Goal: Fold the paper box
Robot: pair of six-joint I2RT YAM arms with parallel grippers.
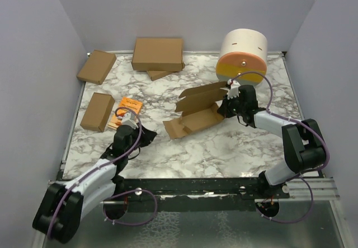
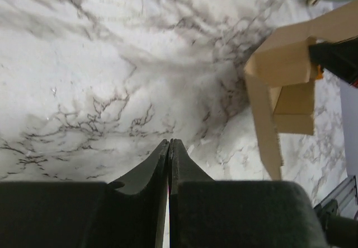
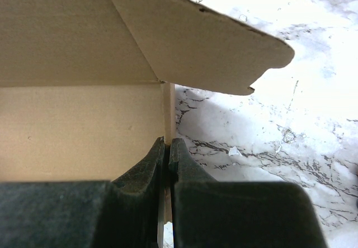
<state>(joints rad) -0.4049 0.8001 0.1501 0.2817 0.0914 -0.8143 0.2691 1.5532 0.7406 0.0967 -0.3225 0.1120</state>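
1. Nearest the bases, the left gripper [image 2: 169, 143] is closed on nothing, its fingers pressed together above the bare marble table [image 1: 224, 147]. The paper box [image 1: 193, 113] lies ahead and to its right, apart from it.
2. At mid-table the box sits half formed, with a flap raised over an open tray.
3. The right gripper [image 3: 168, 143] pinches a thin wall edge at the box's right end, jaws closed on the cardboard.
4. To fold well, I judge the right should hold that wall firm while the left opens, reaches the free left end and presses along the crease.
5. Farther back stand a cylindrical container [image 1: 243, 52] and brown cartons [image 1: 158, 54].
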